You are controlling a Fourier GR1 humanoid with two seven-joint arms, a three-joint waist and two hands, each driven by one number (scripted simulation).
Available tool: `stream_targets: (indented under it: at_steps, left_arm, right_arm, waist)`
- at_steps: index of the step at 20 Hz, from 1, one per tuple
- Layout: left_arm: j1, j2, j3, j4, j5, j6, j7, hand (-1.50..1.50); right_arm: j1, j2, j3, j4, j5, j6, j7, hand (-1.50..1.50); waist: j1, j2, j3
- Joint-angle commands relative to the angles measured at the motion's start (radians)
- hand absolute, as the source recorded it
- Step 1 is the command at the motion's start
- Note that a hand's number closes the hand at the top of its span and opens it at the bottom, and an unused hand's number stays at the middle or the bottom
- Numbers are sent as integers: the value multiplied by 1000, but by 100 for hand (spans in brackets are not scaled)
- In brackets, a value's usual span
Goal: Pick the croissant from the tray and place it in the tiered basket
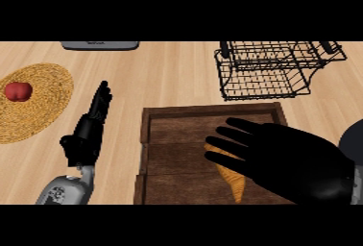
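A golden-brown croissant [231, 177] lies in the dark wooden tray [177, 144] at the lower middle. My right hand [291, 156] hovers over it with fingers spread and straight, hiding most of the pastry. The black wire tiered basket [273, 69] stands beyond the tray at the upper right. My left hand [90, 127] rests open on the counter left of the tray, fingers pointing away.
A woven straw placemat [42, 96] with a red apple [18, 91] lies at the far left. A grey appliance edge [99, 45] shows at the top. A dark round object [352, 139] sits at the right edge.
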Motion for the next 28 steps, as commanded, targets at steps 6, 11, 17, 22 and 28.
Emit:
stream_targets:
  at_steps: [6,11,17,22,28]
  left_arm:
    - [-2,-30,16,4,-53,-22,1,0]
    - [-39,-48,36,39,-56,-39,20,0]
    - [-14,-46,65,14,-58,-59,26,0]
    - [-11,-60,56,-18,-93,-60,31,0]
    - [21,-61,97,-43,-68,-91,26,0]
  right_arm:
    - [35,31,-23,111,125,-4,-149,-150]
    - [62,33,-3,151,171,-70,-241,-150]
    - [46,75,23,254,235,-110,-287,-150]
    - [38,137,47,280,270,-79,-249,-150]
    - [91,163,68,248,318,-75,-243,-150]
  waist:
    - [-5,-2,-1]
    - [-7,-2,-1]
    - [-3,-1,-1]
    - [-4,-1,-1]
    - [-5,-2,-1]
